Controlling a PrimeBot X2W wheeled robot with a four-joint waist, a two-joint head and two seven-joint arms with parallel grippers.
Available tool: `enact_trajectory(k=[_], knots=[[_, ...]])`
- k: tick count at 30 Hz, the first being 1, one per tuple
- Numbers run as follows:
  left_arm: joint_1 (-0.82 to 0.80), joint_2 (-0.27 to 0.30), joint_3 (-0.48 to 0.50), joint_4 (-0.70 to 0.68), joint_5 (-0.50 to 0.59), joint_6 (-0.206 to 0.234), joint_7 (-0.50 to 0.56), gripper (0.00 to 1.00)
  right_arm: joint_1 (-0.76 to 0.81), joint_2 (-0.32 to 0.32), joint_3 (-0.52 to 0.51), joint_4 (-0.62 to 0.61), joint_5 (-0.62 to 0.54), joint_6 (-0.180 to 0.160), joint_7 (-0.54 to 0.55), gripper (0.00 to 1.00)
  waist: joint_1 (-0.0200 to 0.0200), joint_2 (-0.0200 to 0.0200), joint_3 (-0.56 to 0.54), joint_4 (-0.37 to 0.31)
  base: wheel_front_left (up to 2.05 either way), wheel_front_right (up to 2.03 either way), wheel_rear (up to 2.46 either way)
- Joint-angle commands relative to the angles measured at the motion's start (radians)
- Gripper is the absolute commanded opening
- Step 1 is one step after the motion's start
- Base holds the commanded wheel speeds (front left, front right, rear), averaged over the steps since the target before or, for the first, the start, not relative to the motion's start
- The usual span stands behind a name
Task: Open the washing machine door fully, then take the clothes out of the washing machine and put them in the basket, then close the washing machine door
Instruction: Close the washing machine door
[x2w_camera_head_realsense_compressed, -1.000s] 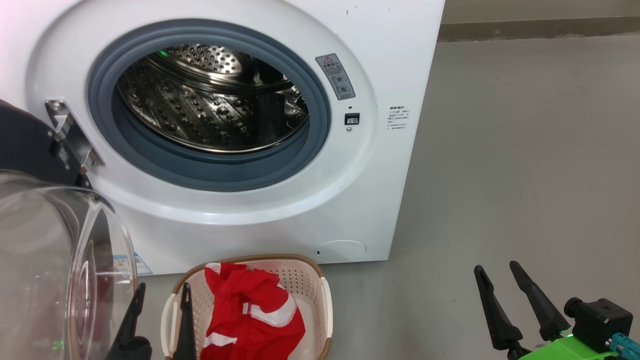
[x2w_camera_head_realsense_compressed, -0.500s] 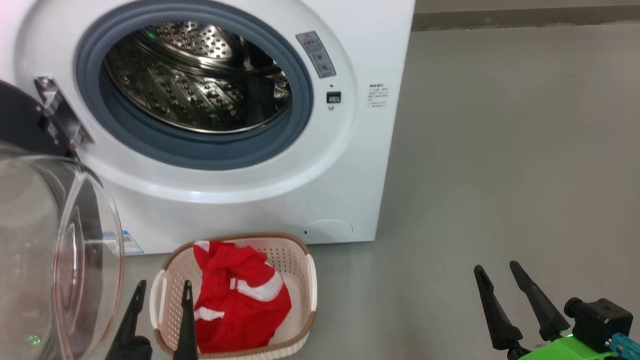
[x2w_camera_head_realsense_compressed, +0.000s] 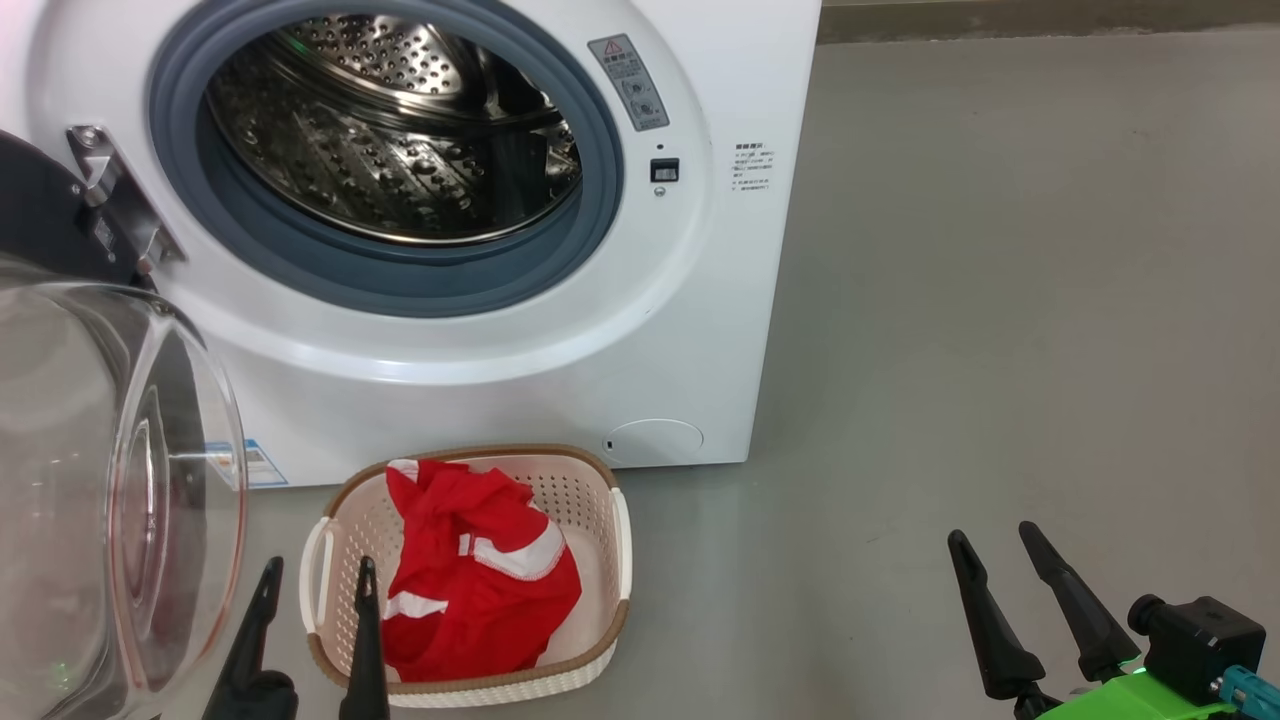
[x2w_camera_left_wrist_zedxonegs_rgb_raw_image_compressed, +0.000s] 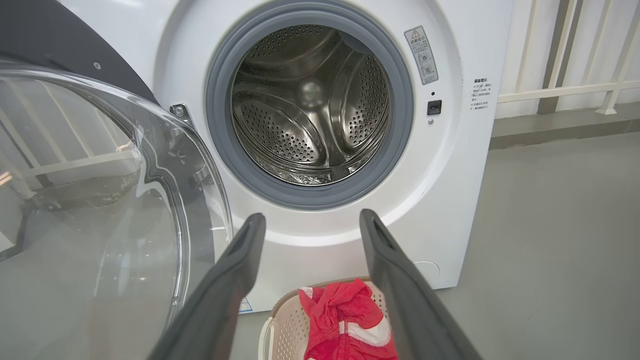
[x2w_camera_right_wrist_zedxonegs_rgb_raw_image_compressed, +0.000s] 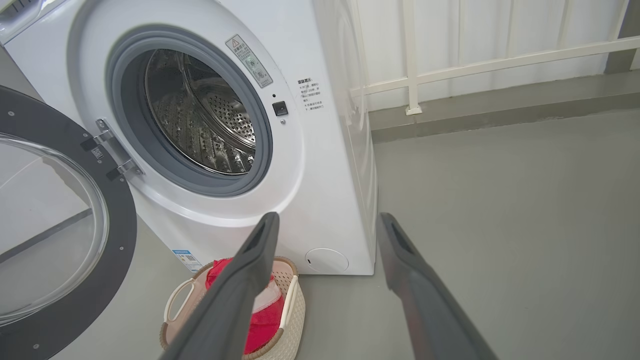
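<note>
The white washing machine (x2w_camera_head_realsense_compressed: 700, 300) stands ahead with its steel drum (x2w_camera_head_realsense_compressed: 400, 140) bare. Its door (x2w_camera_head_realsense_compressed: 110, 480) hangs swung open at the left, glass bowl toward me, also seen as the door (x2w_camera_left_wrist_zedxonegs_rgb_raw_image_compressed: 100, 210) and the door (x2w_camera_right_wrist_zedxonegs_rgb_raw_image_compressed: 55, 235) in the wrist views. On the floor in front sits the basket (x2w_camera_head_realsense_compressed: 600, 480) holding the red clothes (x2w_camera_head_realsense_compressed: 470, 590). My left gripper (x2w_camera_head_realsense_compressed: 315, 575) is open at the basket's left handle, holding nothing. My right gripper (x2w_camera_head_realsense_compressed: 990, 545) is open over bare floor at the lower right, far from the basket (x2w_camera_right_wrist_zedxonegs_rgb_raw_image_compressed: 295, 305).
Grey floor (x2w_camera_head_realsense_compressed: 1000, 300) spreads to the right of the machine. A white railing (x2w_camera_right_wrist_zedxonegs_rgb_raw_image_compressed: 475, 60) and a low kerb run behind it. The open door blocks the left side.
The head camera has shifted, so the machine and basket sit higher and further left in view. Both grippers keep their places and stay open.
</note>
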Motion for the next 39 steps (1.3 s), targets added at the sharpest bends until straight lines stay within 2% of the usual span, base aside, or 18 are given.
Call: enact_trajectory(k=[1, 13, 21, 39], knots=[[-0.032, 0.015, 0.038, -0.03, 0.009, 0.011, -0.007, 1.0, -0.026, -0.008, 0.025, -0.026, -0.002, 0.002, -0.005, 1.0, 0.0, 0.0, 0.0, 0.002, 0.0, 0.0, 0.0], [-0.047, 0.022, 0.035, -0.032, 0.013, 0.019, -0.007, 1.0, -0.036, -0.008, 0.021, -0.028, -0.009, 0.002, -0.005, 1.0, 0.0, 0.0, 0.003, 0.025, 0.0, 0.0, 0.0], [-0.055, 0.023, 0.041, -0.039, 0.011, 0.027, -0.014, 1.0, -0.055, -0.008, 0.021, -0.029, -0.021, 0.002, 0.002, 1.0, 0.0, 0.0, 0.001, 0.065, 0.0, 0.0, 0.0], [-0.066, 0.017, 0.047, -0.058, 0.002, 0.05, -0.02, 1.0, -0.139, -0.008, 0.075, -0.01, -0.039, 0.002, 0.016, 1.0, 0.0, 0.0, -0.009, 0.241, 0.0, 0.0, 0.0]])
